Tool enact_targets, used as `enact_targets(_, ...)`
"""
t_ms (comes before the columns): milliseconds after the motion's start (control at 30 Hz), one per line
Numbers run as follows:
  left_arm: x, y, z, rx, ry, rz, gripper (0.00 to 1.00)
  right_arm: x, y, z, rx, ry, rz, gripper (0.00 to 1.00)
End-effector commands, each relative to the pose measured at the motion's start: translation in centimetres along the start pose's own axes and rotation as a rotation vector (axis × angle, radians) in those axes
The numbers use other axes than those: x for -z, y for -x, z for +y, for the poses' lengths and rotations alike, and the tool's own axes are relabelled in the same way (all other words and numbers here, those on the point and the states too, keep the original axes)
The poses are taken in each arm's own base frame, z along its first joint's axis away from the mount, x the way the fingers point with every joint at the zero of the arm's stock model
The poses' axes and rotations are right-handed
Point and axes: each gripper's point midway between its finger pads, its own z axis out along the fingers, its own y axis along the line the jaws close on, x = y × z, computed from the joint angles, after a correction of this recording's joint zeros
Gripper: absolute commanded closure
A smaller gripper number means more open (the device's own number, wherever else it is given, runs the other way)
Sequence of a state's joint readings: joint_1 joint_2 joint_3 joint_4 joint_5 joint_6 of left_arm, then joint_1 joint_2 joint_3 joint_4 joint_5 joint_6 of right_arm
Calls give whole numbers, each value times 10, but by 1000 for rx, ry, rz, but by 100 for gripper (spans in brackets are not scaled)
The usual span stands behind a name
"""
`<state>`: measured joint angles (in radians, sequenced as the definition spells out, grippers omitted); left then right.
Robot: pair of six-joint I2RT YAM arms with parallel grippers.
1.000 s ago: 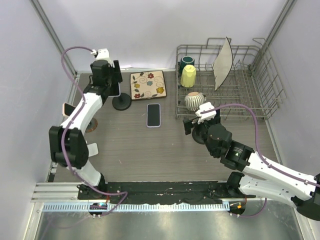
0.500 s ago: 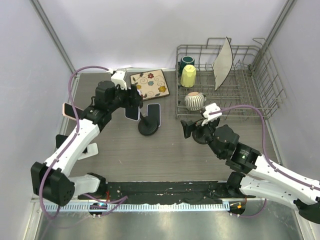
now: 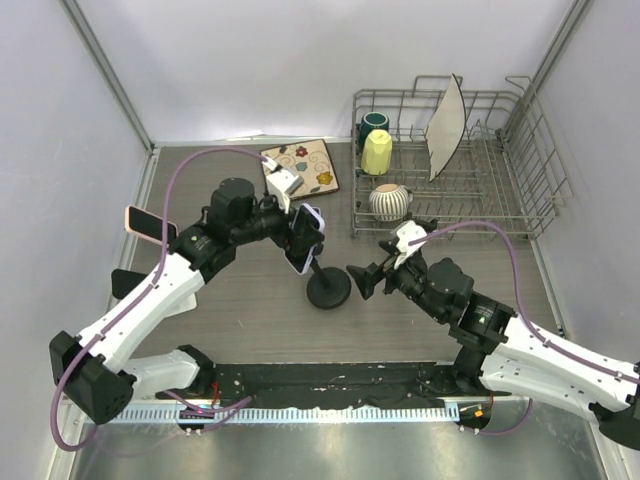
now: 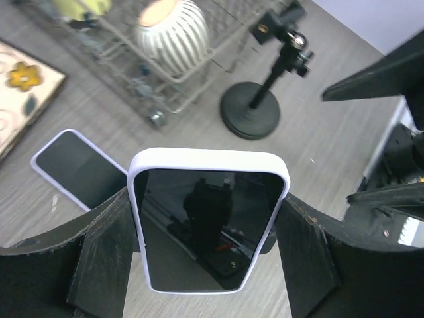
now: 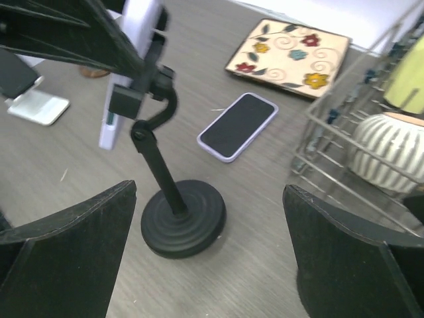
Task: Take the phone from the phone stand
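Left wrist, left end effector (image 4: 207,255) clamping phone (image 4: 209,205)

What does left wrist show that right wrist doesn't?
Left wrist only: the phone's dark screen face-on, clamped between the left fingers. Right wrist only: that phone edge-on, plus a white holder on the table. Both: the black stand's base, the flat phone, striped cup, floral mat.

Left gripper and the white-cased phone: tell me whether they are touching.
Touching. In the left wrist view the left gripper clamps the phone, both its side edges flush against the fingers, no gap.
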<state>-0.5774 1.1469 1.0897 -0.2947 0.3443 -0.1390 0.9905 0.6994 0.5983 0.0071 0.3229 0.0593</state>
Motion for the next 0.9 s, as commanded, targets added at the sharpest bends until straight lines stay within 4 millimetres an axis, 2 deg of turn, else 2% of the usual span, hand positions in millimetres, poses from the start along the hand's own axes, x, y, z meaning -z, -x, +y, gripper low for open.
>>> enact_targets(0, -4, 26, -42, -159, -200, -74, 100, -1, 9, 37, -9, 201, -40, 3)
enact_targets(133, -10, 13, -57, -235, -279, 11, 100, -1, 1, 45, 5, 250, -21, 4)
enact_targets(300, -20, -7, -69, -333, -330, 122, 100, 1, -5, 42, 5, 240, -20, 4)
enact_targets(433, -18, -11, -86, -435, -391, 122, 100, 4, -5, 36, 5, 216, -28, 5)
enact_targets(600, -12, -14, -97, -499, -454, 98, 99, 6, -6, 32, 9, 197, -31, 5)
enact_targets(733, -11, -23, -96, -506, -455, 98, 91, 6, -7, 32, 10, 195, -27, 5)
enact_targets(800, -11, -28, -94, -499, -448, 102, 81, 6, -7, 31, 11, 194, -24, 5)
enact_targets(867, -12, -31, -93, -495, -445, 106, 78, 6, -8, 30, 19, 190, -16, 5)
